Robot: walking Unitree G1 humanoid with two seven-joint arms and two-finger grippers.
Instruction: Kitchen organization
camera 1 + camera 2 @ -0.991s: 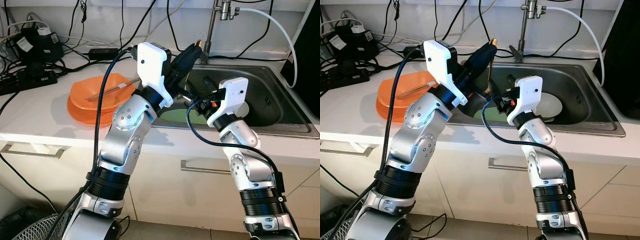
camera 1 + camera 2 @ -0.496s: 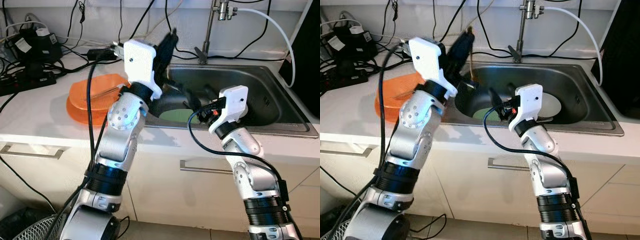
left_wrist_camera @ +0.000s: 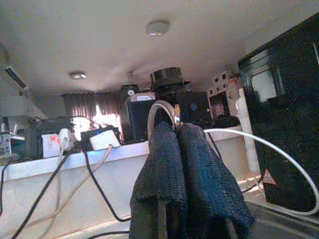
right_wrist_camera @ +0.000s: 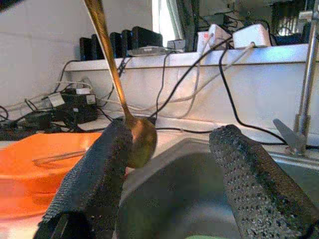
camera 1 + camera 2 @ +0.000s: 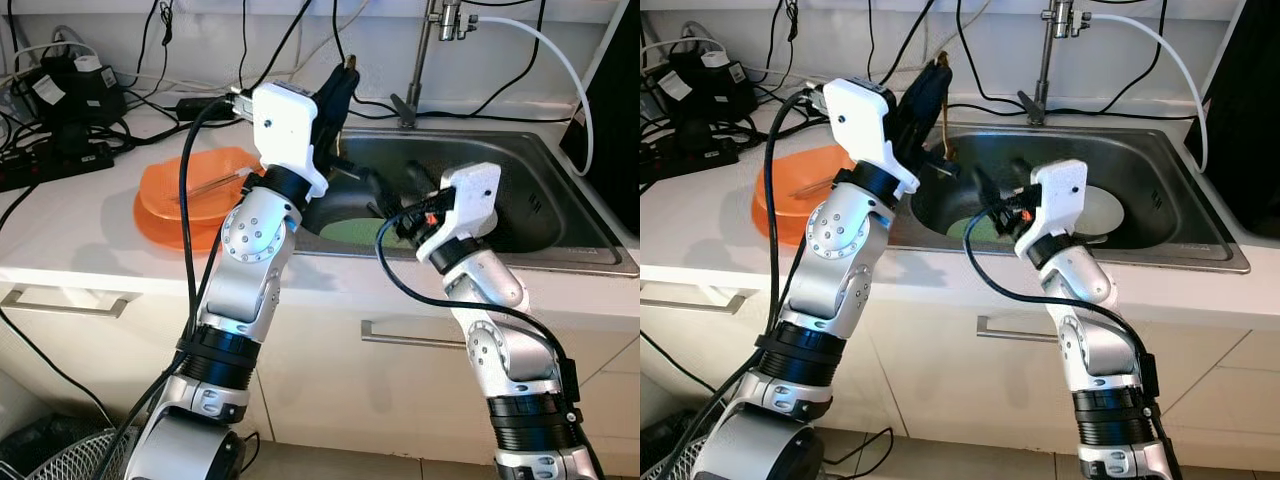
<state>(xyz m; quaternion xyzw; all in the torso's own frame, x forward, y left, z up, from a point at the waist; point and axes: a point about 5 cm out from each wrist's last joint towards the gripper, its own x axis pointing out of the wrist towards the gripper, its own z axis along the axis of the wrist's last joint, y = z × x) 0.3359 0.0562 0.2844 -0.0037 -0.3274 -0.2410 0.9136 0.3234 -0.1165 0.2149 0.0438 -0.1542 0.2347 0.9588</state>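
My left hand [image 5: 937, 72] is clenched on the handle of a brass-coloured spoon [image 4: 140, 141], raised above the left edge of the sink [image 5: 1160, 170], fingers pointing up and away. The spoon hangs near vertical, bowl down. My right hand [image 4: 169, 174] is spread wide over the sink, grasping nothing, beside the orange plates [image 5: 165, 195] on the worktop [image 5: 70, 225].

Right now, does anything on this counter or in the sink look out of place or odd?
Yes. Power strips and adapters with tangled cables lie on the counter right beside the sink, an odd spot near water. The left gripper, jaws shut, holds a golden spoon hanging over the sink edge. No spill or damage shows.
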